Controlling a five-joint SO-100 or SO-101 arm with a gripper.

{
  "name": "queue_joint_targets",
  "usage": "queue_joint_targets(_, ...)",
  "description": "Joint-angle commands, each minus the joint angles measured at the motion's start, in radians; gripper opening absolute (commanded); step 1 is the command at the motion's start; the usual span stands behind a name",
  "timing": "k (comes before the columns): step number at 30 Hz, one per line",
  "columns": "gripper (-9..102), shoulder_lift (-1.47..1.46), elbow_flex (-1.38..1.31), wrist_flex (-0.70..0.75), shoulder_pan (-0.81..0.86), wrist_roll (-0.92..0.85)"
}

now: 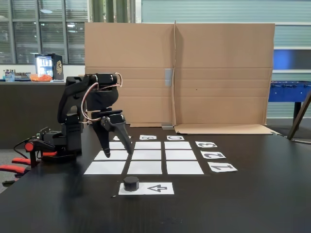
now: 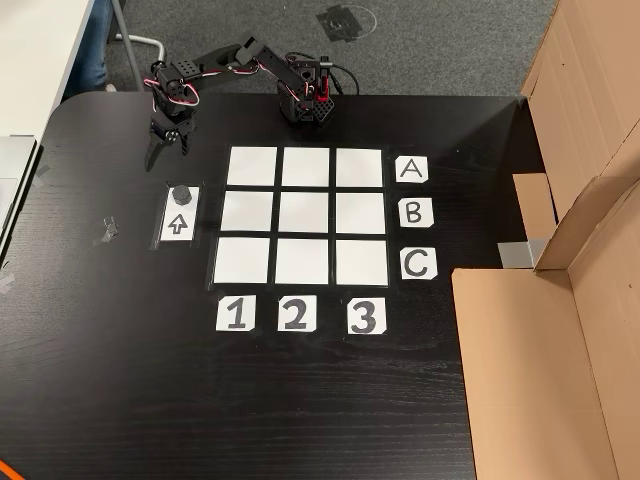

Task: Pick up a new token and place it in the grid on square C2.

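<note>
The token (image 1: 131, 183) (image 2: 182, 194), a small black puck, sits on one end of the white arrow sheet (image 1: 156, 188) (image 2: 177, 225). My gripper (image 1: 118, 153) (image 2: 166, 154) hangs open and empty above the table, fingers pointing down, between the robot base and the token, next to the grid's A1 corner. The grid (image 1: 148, 155) (image 2: 302, 214) is nine blank white sheets, with nothing on them. Square C2 (image 1: 181, 155) (image 2: 302, 262) is the right-column middle sheet in a fixed view, and the bottom-row middle sheet in the other.
Label sheets A, B, C (image 2: 416, 212) and 1, 2, 3 (image 2: 294, 315) border the grid. A cardboard wall (image 1: 180, 73) (image 2: 545, 350) stands along the table's far side. The arm's base (image 1: 68, 143) (image 2: 305, 100) sits near the table edge. A scrap of tape (image 2: 108, 230) lies beside the arrow sheet.
</note>
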Motion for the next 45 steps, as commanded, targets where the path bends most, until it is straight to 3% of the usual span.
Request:
queue_joint_targets(1,44,-0.021,-0.074,0.003,-0.021,0.015)
queue_joint_targets(20,44,-0.282,-0.307,0.003,-0.086,0.058)
queue_joint_targets(45,44,-0.416,-0.368,0.003,-0.12,0.118)
